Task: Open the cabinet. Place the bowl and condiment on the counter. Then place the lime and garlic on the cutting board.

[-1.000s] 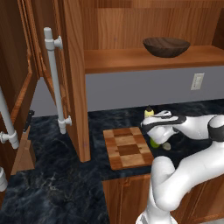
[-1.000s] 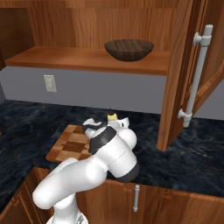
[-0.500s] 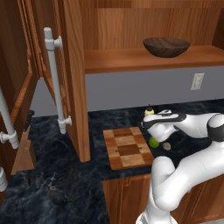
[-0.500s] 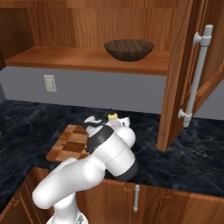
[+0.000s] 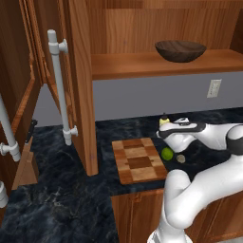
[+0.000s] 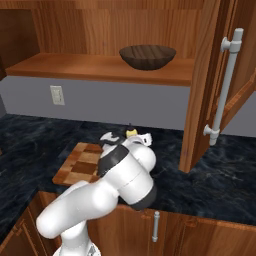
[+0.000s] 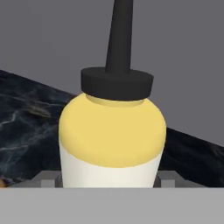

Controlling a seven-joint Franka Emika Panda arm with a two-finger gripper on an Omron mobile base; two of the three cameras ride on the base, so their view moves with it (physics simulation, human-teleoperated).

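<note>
The cabinet (image 5: 78,85) stands open with the bowl (image 5: 180,50) on its shelf, so only 1 step looks finished. The gripper (image 5: 165,131) sits low over the counter (image 5: 61,190), its jaws spread to either side of the condiment (image 7: 112,140); they hold the bottle, and it is still being moved along with them. The lime (image 5: 167,153) and garlic (image 5: 181,158) lie just off the cutting board (image 5: 138,160), waiting their turn.

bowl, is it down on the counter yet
No, in the left base view the bowl sits on the cabinet shelf, well above the counter.
</note>
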